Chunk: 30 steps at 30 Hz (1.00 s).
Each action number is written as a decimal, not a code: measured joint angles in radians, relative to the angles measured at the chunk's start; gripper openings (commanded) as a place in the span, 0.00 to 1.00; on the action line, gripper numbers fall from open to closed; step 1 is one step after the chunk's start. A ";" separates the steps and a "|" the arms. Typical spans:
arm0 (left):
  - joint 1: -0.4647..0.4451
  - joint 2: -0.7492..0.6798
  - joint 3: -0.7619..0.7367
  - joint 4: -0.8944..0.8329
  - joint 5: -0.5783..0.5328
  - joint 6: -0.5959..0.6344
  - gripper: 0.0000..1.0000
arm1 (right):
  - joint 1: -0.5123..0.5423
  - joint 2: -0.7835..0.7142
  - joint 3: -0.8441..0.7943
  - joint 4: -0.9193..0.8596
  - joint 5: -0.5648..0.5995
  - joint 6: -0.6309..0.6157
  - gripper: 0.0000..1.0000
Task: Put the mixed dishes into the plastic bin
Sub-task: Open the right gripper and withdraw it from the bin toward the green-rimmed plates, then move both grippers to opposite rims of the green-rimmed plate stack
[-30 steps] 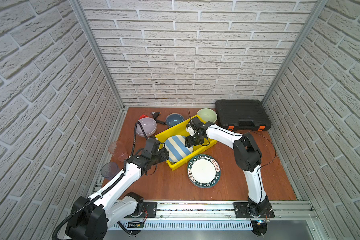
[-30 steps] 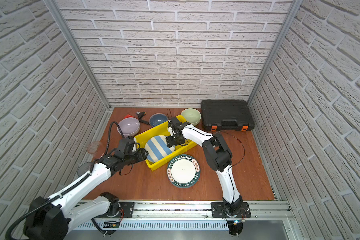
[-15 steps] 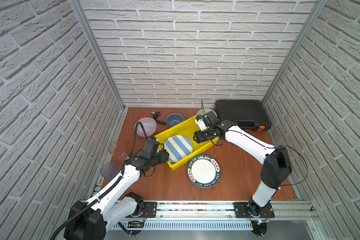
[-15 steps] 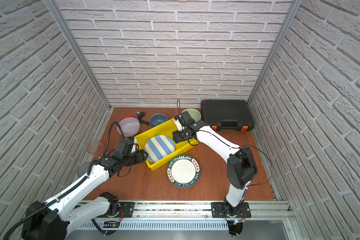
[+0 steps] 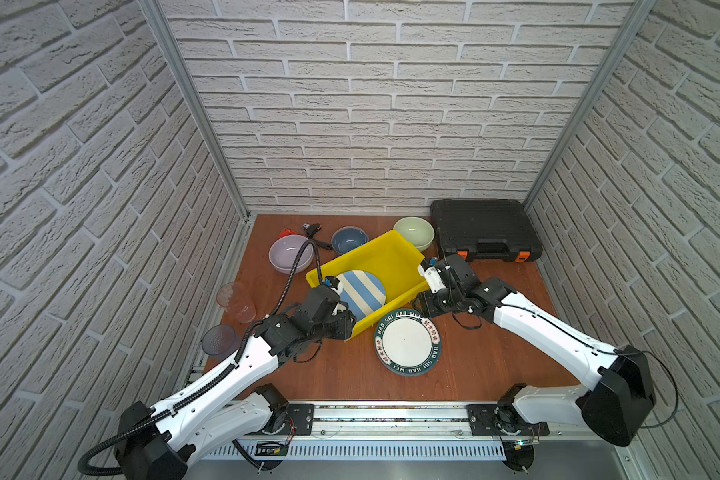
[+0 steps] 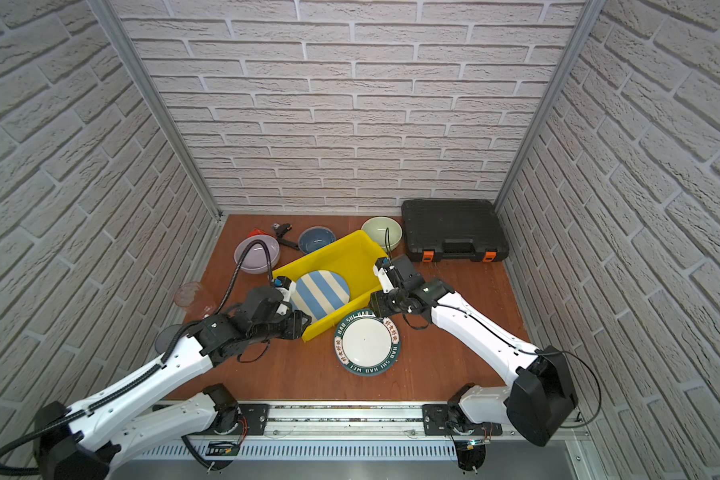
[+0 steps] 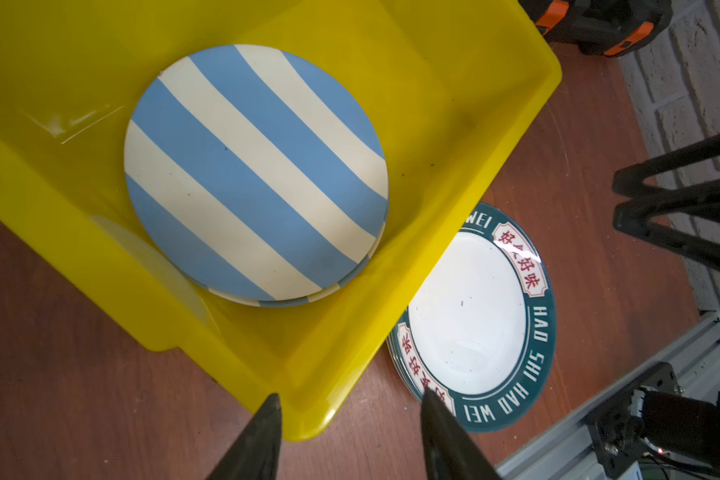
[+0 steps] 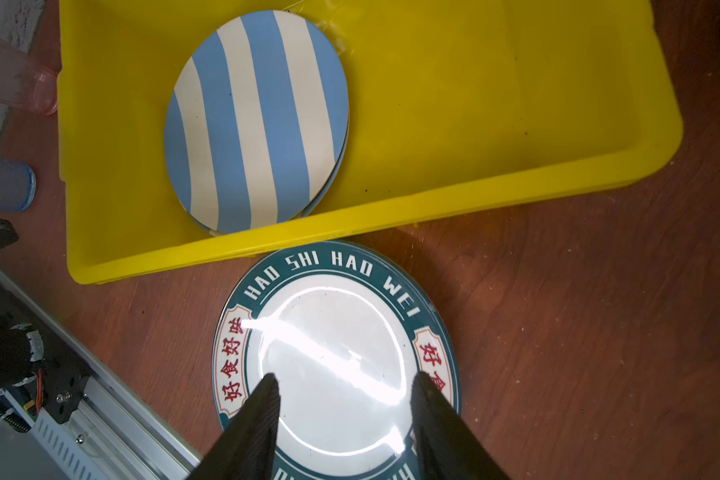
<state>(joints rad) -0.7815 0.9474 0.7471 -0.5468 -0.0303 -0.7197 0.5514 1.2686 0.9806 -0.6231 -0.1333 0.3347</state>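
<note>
The yellow plastic bin (image 5: 393,254) holds a blue-white striped plate (image 5: 362,293), which lies flat. A white printed plate (image 5: 408,343) with a green band lies on the table just in front of the bin. My left gripper (image 7: 350,397) is open at the bin's near corner, one fingertip over the rim (image 7: 308,415) and the other over the printed plate's edge. Above the printed plate (image 8: 337,353) my right gripper (image 8: 348,377) hangs open and empty. Lilac (image 5: 290,253), dark-blue (image 5: 350,240) and pale-green (image 5: 413,232) bowls stand behind the bin. Two tumblers (image 5: 235,301) (image 5: 219,340) are at the left edge.
A black case (image 5: 485,228) with orange latches fills the back right corner. A red-and-black wrench (image 5: 312,232) lies between the lilac and dark-blue bowls. The left arm's cable (image 5: 304,266) arcs over the lilac bowl. A metal rail (image 5: 391,415) borders the table's front.
My right gripper has left the bin's inside and swung to its near right side, above the printed plate, with its jaws narrower. The left gripper has edged toward the bin's corner.
</note>
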 measured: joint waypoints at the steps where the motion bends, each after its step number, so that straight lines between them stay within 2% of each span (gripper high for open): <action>1: -0.025 0.007 0.000 0.002 -0.015 -0.009 0.52 | -0.002 -0.031 -0.034 0.010 0.000 0.008 0.50; 6: -0.138 0.068 0.000 0.052 -0.087 -0.061 0.52 | -0.033 -0.142 -0.147 0.016 -0.003 0.037 0.47; 16: -0.269 0.295 0.012 0.167 -0.190 -0.143 0.50 | -0.085 -0.173 -0.311 0.097 -0.083 0.097 0.42; 23: -0.306 0.453 0.082 0.202 -0.232 -0.194 0.44 | -0.092 -0.174 -0.383 0.153 -0.097 0.134 0.42; 30: -0.315 0.511 0.098 0.200 -0.275 -0.236 0.43 | -0.094 -0.163 -0.408 0.174 -0.089 0.143 0.41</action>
<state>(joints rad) -1.0966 1.4586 0.8455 -0.3473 -0.3050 -0.9558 0.4576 1.1053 0.5724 -0.4496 -0.2218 0.4778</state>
